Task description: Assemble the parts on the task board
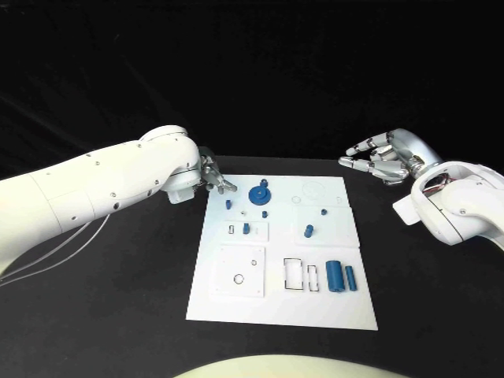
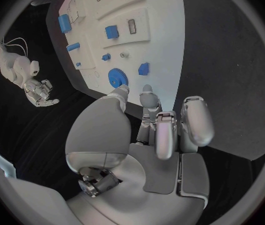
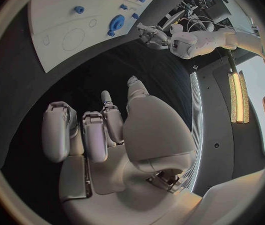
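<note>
Fingers of my left hand (image 1: 210, 178) were loosely apart, holding nothing, just over the white board (image 1: 277, 315) at its far corner, near the blue gear (image 1: 260, 194). Those of my right hand (image 1: 379, 161) were apart and bare too, off the board's other far corner.
</note>
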`<state>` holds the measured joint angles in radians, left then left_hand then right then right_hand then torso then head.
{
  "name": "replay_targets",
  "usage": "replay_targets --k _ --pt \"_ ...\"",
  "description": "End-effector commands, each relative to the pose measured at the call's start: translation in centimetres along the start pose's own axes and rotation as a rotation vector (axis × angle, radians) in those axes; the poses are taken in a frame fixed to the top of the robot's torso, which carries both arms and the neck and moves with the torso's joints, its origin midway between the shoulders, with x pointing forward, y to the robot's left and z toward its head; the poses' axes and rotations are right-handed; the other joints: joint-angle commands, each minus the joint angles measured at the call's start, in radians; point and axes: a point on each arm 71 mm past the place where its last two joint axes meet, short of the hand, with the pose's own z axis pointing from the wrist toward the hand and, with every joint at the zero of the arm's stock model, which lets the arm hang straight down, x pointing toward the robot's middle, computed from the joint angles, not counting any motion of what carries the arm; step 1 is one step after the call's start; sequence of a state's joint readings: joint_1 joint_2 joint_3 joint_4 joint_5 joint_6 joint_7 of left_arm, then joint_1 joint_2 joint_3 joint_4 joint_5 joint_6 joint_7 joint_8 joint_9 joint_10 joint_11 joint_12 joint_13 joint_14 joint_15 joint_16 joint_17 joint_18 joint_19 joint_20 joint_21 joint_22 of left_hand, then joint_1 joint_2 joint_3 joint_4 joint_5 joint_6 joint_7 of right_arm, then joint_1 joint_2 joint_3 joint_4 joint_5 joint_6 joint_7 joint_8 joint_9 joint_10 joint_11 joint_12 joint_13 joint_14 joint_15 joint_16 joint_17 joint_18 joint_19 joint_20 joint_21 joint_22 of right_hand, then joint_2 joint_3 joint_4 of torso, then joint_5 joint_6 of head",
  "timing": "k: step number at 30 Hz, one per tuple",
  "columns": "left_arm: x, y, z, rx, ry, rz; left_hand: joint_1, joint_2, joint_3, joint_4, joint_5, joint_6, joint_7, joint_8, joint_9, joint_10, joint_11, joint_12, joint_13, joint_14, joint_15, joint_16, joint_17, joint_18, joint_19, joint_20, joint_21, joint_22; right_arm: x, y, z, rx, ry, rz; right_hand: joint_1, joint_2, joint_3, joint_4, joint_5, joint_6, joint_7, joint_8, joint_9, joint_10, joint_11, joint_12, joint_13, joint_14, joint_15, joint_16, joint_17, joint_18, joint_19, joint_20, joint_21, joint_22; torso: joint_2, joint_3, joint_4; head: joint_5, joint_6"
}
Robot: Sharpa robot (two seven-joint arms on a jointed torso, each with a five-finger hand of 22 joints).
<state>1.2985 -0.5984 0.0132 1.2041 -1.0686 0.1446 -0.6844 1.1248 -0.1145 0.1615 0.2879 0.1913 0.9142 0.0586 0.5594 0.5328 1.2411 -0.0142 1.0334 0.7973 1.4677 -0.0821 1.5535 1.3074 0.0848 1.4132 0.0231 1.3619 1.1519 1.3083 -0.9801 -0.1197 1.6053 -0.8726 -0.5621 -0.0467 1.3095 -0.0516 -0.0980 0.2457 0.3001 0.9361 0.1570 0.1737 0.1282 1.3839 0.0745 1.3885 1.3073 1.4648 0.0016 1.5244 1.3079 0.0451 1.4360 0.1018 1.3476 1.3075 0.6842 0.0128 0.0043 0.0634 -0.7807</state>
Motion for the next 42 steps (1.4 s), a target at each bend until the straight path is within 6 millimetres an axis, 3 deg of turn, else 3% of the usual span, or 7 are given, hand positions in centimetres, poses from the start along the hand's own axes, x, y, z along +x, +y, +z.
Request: replay_targets --k 1,15,42 --pt "0.3 -0.3 0.3 0.008 0.042 0.054 0.008 0.003 -0.008 0.001 0.005 -0.002 0.003 -0.005 -0.002 0.0 0.001 0.005 0.008 0.094 0.007 0.0 0.233 -0.003 0.0 0.003 -0.004 0.002 0.1 0.1 0.0 -0.014 0.007 -0.006 -0.009 0.001 -0.006 0.001 0.004 -0.003 -0.006 0.006 -0.001 -0.004 -0.005 -0.002 0.042 0.077 -0.006 -0.003 0.144 0.017 -0.007 0.0 -0.003 0.057 0.0 -0.0001 -0.0005 0.0 -0.001" --pt "0.6 -0.1 0.9 -0.013 0.06 0.066 0.004 0.01 -0.021 0.004 0.004 0.003 0.003 -0.008 -0.007 0.007 0.002 0.015 0.019 0.095 0.008 0.0 0.233 -0.004 0.001 0.004 -0.002 0.006 0.2 0.2 0.0 -0.015 0.009 -0.006 -0.008 0.002 -0.007 0.001 0.005 -0.003 -0.006 0.006 -0.002 -0.003 -0.005 -0.001 0.043 0.077 -0.006 -0.002 0.144 0.017 -0.006 0.0 -0.003 0.057 -0.001 0.0011 0.0007 -0.001 -0.009" --pt "1.5 -0.6 1.4 -0.01 0.108 0.082 0.025 0.026 -0.033 0.0 0.006 0.015 0.0 -0.01 -0.015 0.016 -0.001 0.028 0.03 0.096 0.006 0.002 0.237 -0.005 0.004 0.005 0.002 0.014 0.4 0.3 0.1 -0.018 0.013 -0.005 -0.008 0.002 -0.007 0.001 0.005 -0.003 -0.006 0.006 -0.002 -0.002 -0.005 -0.001 0.044 0.077 -0.006 -0.002 0.144 0.017 -0.006 0.0 -0.003 0.057 -0.002 0.0011 -0.0003 0.0 -0.011"
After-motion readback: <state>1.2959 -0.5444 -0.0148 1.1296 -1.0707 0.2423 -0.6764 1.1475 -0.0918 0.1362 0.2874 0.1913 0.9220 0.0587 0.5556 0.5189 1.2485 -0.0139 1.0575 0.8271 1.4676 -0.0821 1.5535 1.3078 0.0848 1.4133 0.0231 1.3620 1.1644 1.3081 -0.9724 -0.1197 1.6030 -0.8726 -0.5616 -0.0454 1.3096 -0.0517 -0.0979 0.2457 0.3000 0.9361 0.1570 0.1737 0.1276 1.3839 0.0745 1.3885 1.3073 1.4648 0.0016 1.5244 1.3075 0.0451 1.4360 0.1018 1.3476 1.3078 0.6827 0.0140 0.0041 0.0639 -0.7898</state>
